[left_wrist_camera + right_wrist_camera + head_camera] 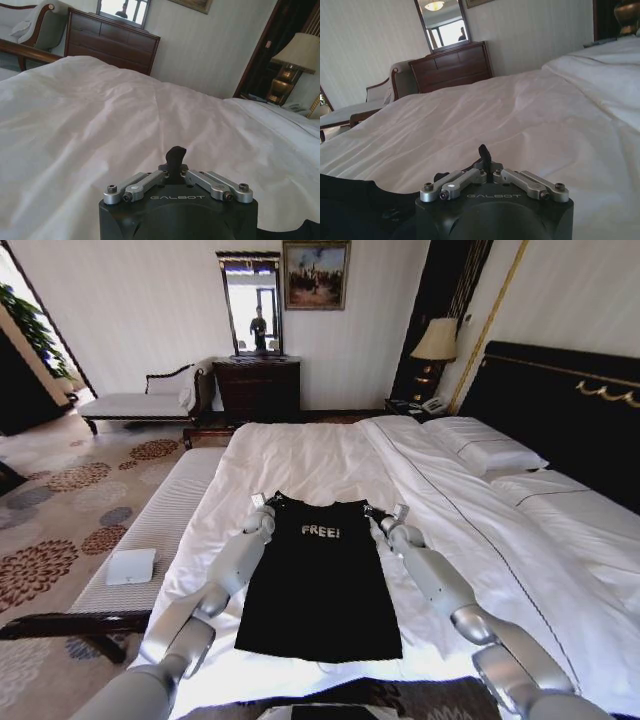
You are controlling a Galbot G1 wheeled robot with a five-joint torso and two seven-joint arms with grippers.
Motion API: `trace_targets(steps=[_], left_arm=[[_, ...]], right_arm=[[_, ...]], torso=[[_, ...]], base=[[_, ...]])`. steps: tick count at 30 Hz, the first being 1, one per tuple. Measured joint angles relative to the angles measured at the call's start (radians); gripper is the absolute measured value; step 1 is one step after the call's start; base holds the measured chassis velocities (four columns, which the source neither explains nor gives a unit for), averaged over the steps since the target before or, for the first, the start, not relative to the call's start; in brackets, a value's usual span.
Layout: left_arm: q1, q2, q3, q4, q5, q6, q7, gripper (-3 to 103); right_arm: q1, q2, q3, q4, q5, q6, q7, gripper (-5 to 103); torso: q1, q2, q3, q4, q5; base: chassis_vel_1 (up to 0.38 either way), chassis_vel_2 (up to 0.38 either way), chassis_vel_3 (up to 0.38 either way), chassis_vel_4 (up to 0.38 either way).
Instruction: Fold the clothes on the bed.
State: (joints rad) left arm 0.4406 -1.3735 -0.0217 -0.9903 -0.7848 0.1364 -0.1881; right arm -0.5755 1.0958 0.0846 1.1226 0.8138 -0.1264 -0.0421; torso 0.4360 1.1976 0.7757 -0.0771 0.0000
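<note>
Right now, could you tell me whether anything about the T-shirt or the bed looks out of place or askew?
Nothing stands out. The black T-shirt is held up at its far end, fairly straight over the white bed, sleeves already folded in. The left end effector and right end effector sit at its far corners. A small white box rests on the bench.

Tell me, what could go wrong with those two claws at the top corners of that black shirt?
The shirt is soft, so if the left claw or right claw slips, the fold may go crooked. Either claw might also pinch the white duvet under the shirt and drag it along.
</note>
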Motion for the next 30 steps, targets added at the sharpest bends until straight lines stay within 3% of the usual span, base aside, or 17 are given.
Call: trace_targets(steps=[10,14,19,24,30], left_arm=[[0.223,0.094,-0.032,-0.253,-0.016,-0.002,-0.031,2],[0.319,0.131,-0.054,-0.357,-0.006,-0.013,-0.038,2],[0.425,0.155,-0.074,-0.455,0.014,-0.026,-0.049,2],[0.615,0.166,-0.116,-0.587,0.111,-0.066,-0.034,2],[0.726,0.188,-0.157,-0.659,0.148,-0.086,-0.018,2]], right_arm=[[-0.230,-0.049,0.102,0.248,-0.067,0.033,0.026,1],[-0.361,-0.052,0.133,0.313,-0.150,0.056,0.021,1],[-0.450,-0.024,0.164,0.362,-0.207,0.076,0.022,1],[-0.597,0.028,0.244,0.483,-0.260,0.092,0.009,1],[-0.766,0.082,0.291,0.580,-0.329,0.124,-0.017,1]], torso=[[0.000,0.000,0.000,0.0003,-0.0002],[0.000,0.000,0.000,-0.0006,-0.0001],[0.000,0.000,0.000,0.0000,-0.0002],[0.000,0.000,0.000,0.0001,-0.0003],[0.000,0.000,0.000,-0.0001,-0.0003]], base=[[0.000,0.000,0.000,0.000],[0.000,0.000,0.000,0.000],[0.000,0.000,0.000,0.000],[0.000,0.000,0.000,0.000],[0.000,0.000,0.000,0.000]])
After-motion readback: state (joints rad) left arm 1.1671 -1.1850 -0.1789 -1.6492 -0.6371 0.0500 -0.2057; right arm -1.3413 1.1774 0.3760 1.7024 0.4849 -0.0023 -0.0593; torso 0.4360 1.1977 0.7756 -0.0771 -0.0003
